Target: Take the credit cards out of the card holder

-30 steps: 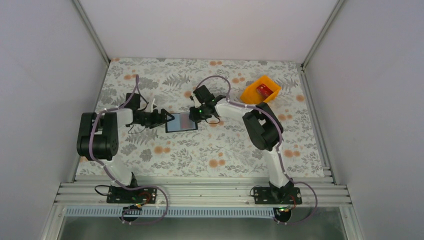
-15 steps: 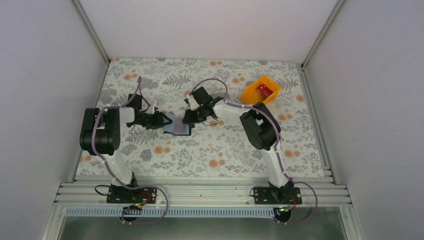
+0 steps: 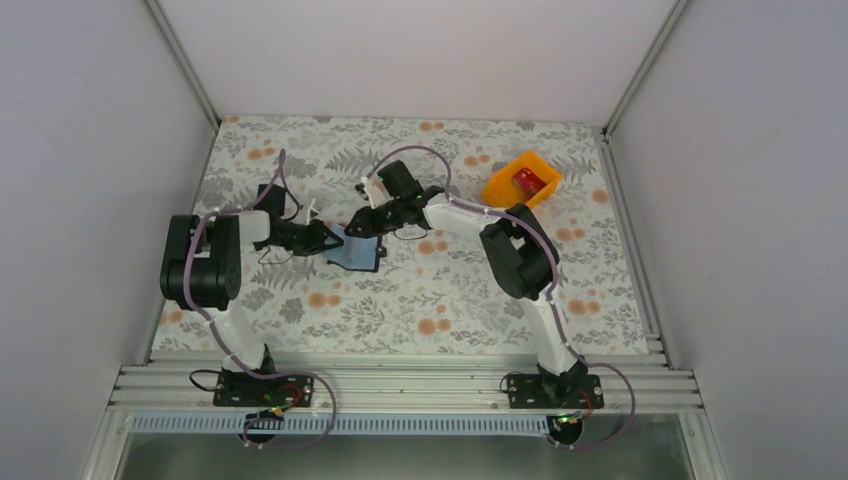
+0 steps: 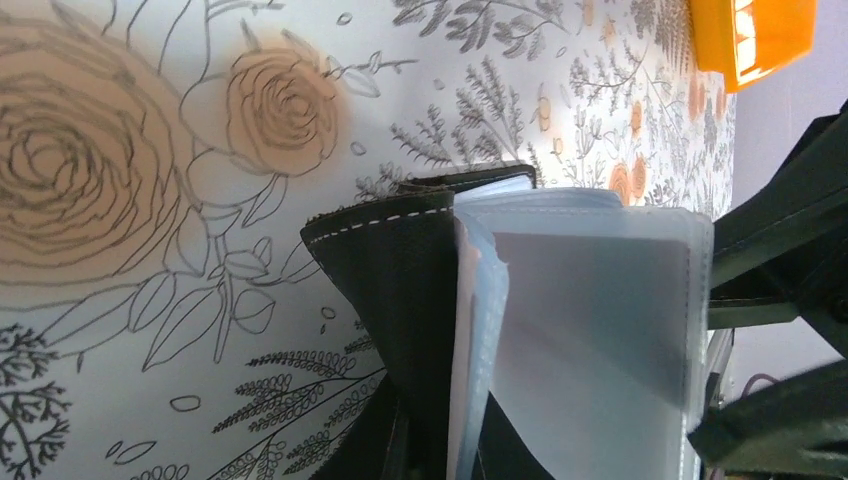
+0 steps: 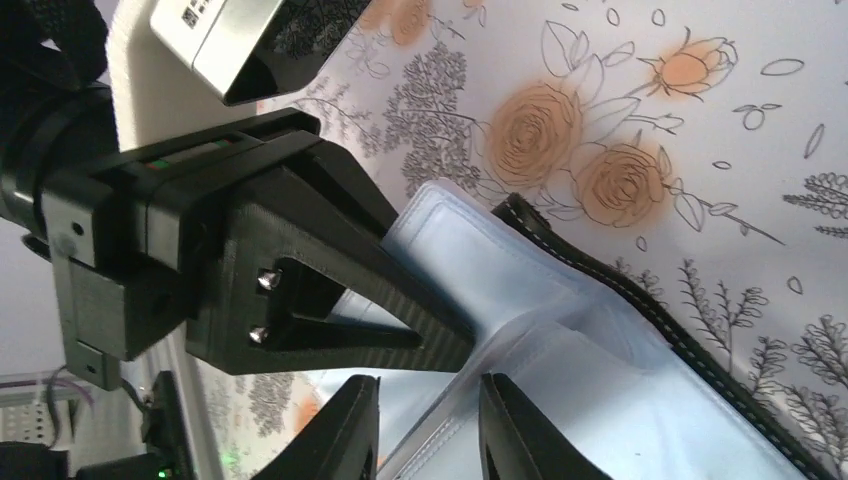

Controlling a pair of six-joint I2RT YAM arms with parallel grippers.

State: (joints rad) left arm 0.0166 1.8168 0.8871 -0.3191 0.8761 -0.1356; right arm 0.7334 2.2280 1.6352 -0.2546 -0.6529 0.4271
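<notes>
Floral table, red card in orange bin, card holder open

The card holder has a matt black, leather-like cover with pale stitching. Its pockets are smooth, glossy, translucent plastic. The surface looks matt, with a printed flower pattern. The bin is shiny orange plastic, and the fingers are matt black plastic.
</notes>
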